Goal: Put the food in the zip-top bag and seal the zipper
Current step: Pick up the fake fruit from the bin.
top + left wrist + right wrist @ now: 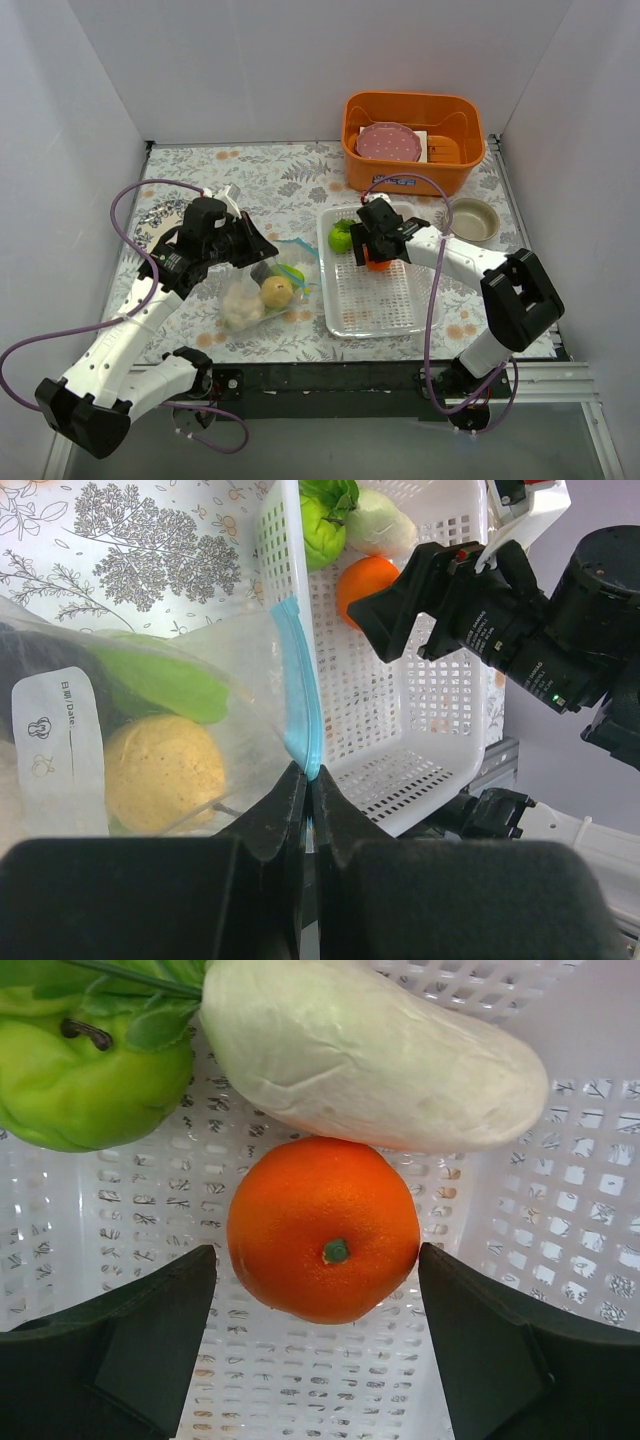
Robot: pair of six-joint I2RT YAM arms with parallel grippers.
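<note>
On the flowered table [300,180], right of centre, the clear perforated tray [372,305] holds a long white radish [370,1055], a green pepper [90,1075] and an orange [322,1228], crowded at its far end. Left of it lies the crinkly zip-top bag [250,295], with a yellow lemon [160,770] and what may be a dark plum showing through. Its light blue zipper [300,690] runs beside the tray wall. The left gripper [309,780], held well above the table, is pinched together on the bag's mouth at the zipper's end. The right gripper [318,1260] points down into the tray, jaws wide apart, flanking the orange
</note>
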